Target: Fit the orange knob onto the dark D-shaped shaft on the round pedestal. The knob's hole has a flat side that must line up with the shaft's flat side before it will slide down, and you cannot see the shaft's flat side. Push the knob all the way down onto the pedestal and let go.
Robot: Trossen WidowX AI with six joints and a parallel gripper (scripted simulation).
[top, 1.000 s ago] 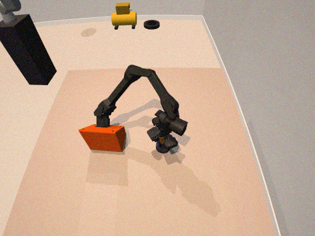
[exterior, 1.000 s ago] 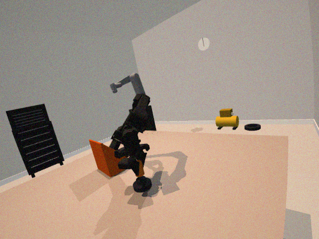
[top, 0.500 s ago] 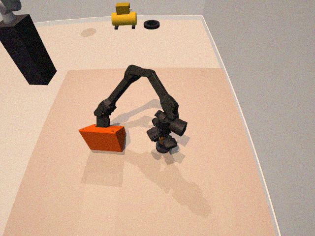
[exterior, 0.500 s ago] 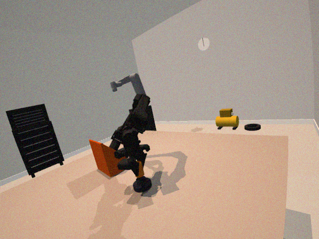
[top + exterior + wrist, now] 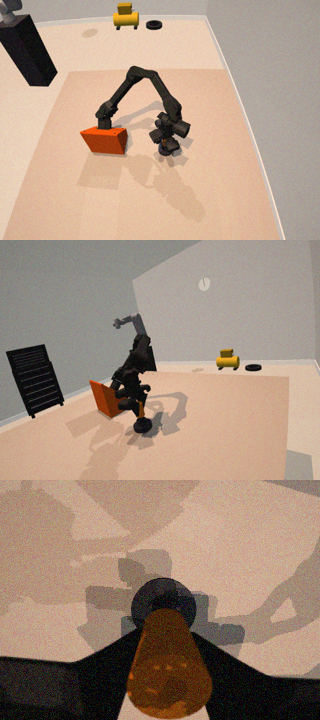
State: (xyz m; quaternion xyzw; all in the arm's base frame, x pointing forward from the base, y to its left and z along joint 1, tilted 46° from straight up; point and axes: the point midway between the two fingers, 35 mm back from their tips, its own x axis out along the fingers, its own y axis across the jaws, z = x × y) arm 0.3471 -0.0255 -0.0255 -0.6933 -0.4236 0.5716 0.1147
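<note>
One orange knob (image 5: 163, 141) (image 5: 140, 409) (image 5: 169, 665) was clamped in the tool (image 5: 164, 139) (image 5: 139, 407) (image 5: 165, 634) above the pedestal (image 5: 164, 150) (image 5: 142, 425) (image 5: 142, 602), away from the surface's edges; alignment, full pressing down and release apparently remained.

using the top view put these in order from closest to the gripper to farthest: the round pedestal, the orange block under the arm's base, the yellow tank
1. Round pedestal, directly below the gripper.
2. Orange block, off to the picture's left.
3. Yellow tank, far up by the wall.
</note>
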